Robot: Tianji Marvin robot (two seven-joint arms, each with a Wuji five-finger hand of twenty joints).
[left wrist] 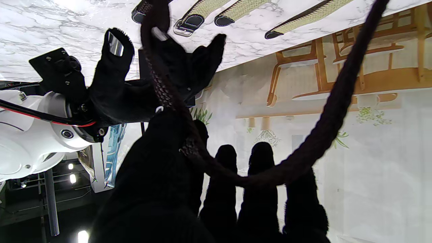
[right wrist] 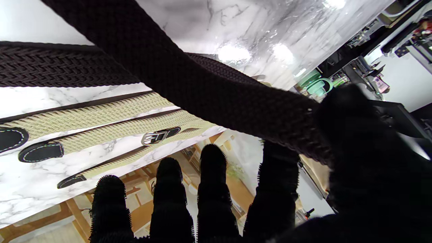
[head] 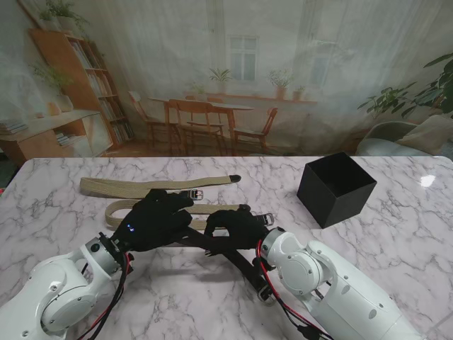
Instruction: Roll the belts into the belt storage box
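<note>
Dark belt (head: 241, 261) gripped betw. left hand (head: 152, 219) & right hand (head: 237, 225), box (head: 335, 188) well right.

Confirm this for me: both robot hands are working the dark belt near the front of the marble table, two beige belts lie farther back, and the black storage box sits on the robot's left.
One thing is wrong: the black storage box sits on the robot's right, as the stand view shows. The rest holds: the left robot hand and the right robot hand are on the dark belt, with the beige belts lying farther from me on the marble table.
</note>
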